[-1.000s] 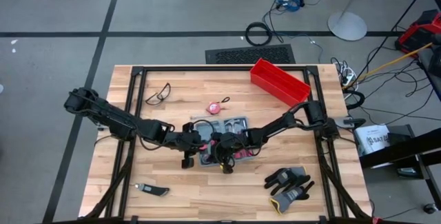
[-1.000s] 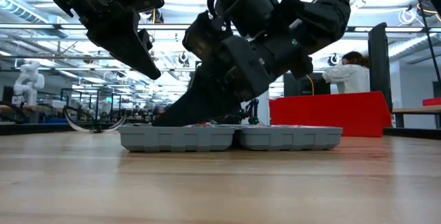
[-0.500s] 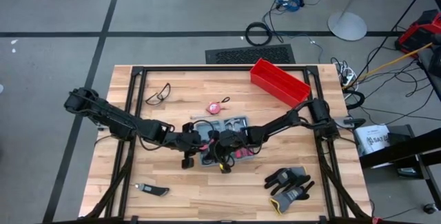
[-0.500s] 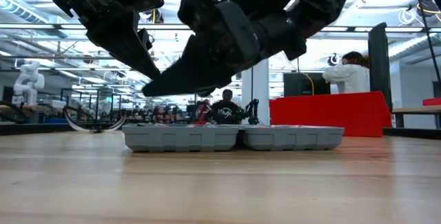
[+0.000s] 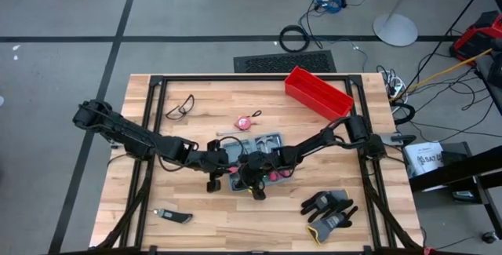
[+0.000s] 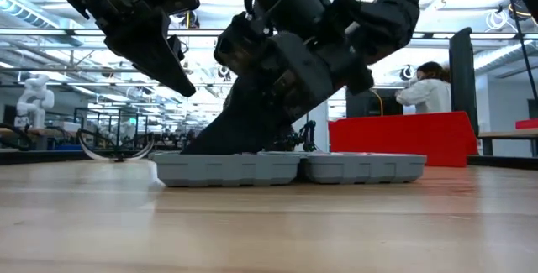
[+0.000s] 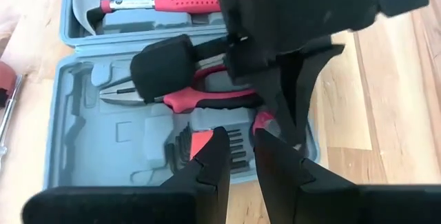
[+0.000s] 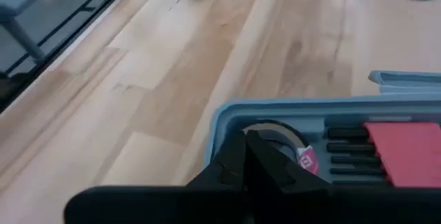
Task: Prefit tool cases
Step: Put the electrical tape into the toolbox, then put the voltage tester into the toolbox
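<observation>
Pressure from the clenched right gripper point(image 8: 247, 148) could skid the open tool case point(image 5: 252, 158) (left gripper point(image 7: 239, 156), slightly parted and empty, hovers).

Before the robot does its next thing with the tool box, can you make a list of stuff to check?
1. Tool case lying open and flat on the table: ok.
2. Pliers resting in their slot: ok.
3. Hammer in the other half: ok.
4. Right gripper jaws shut, tips down at the case: ok.
5. Left gripper holding something: no.
6. Red bin away from both arms: ok.
</observation>
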`<state>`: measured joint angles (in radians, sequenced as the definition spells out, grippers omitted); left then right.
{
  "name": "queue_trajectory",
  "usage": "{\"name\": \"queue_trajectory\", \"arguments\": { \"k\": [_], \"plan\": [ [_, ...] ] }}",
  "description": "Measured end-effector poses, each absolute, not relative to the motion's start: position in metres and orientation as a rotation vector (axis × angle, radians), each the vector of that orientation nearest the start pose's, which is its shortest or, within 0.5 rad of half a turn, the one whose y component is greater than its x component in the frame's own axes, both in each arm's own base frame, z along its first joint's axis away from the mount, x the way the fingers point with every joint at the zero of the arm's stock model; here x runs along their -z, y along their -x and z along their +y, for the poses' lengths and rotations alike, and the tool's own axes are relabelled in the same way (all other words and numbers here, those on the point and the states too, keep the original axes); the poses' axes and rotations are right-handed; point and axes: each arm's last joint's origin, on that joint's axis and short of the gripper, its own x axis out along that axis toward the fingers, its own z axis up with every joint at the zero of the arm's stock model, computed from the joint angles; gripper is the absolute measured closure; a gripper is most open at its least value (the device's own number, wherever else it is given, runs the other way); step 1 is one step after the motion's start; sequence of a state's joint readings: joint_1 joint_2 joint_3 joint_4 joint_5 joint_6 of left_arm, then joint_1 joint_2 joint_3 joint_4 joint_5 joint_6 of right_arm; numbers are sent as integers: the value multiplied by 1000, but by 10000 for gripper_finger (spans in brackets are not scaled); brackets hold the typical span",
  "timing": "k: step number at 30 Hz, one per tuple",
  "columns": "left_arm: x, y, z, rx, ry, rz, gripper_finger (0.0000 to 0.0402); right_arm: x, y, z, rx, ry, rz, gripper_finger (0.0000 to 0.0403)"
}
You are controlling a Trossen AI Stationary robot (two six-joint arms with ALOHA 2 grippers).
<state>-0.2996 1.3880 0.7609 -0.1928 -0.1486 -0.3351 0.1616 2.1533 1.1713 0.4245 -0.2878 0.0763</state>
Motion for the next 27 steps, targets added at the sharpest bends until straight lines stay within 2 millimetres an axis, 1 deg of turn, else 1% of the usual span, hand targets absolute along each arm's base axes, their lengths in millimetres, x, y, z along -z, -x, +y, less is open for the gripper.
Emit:
{"name": "queue_trajectory", "arguments": {
  "k": [2, 4, 6, 8, 11, 13, 15, 19, 21, 22, 26, 27],
  "plan": [
    [-197, -260, -77, 10, 132, 812, 331, -116, -424, 79, -424, -90, 565, 403],
    [-197, -260, -78, 14, 130, 813, 331, -137, -426, 79, -428, -57, 502, 403],
    [-198, -260, -79, 16, 128, 812, 331, -148, -426, 79, -418, -33, 458, 403],
    [-197, -259, -80, 10, 121, 816, 331, -144, -426, 78, -410, -28, 479, 403],
    [-197, -258, -81, 5, 114, 810, 331, -130, -426, 77, -365, -13, 529, 403],
    [-197, -258, -82, 2, 108, 808, 331, -118, -428, 78, -361, -19, 545, 403],
    [-197, -258, -83, 0, 104, 805, 331, -101, -428, 76, -355, -39, 586, 403],
    [-198, -258, -84, 1, 103, 804, 331, -100, -430, 72, -359, -74, 582, 403],
    [-198, -258, -84, 1, 104, 802, 331, -107, -429, 72, -366, -72, 571, 403],
    [-198, -258, -84, 1, 104, 801, 331, -114, -429, 73, -370, -61, 557, 403],
    [-198, -258, -84, -3, 102, 800, 331, -151, -430, 73, -385, -14, 487, 403],
    [-198, -258, -84, -12, 98, 797, 331, -155, -428, 73, -388, 1, 494, 403]
  ]
}}
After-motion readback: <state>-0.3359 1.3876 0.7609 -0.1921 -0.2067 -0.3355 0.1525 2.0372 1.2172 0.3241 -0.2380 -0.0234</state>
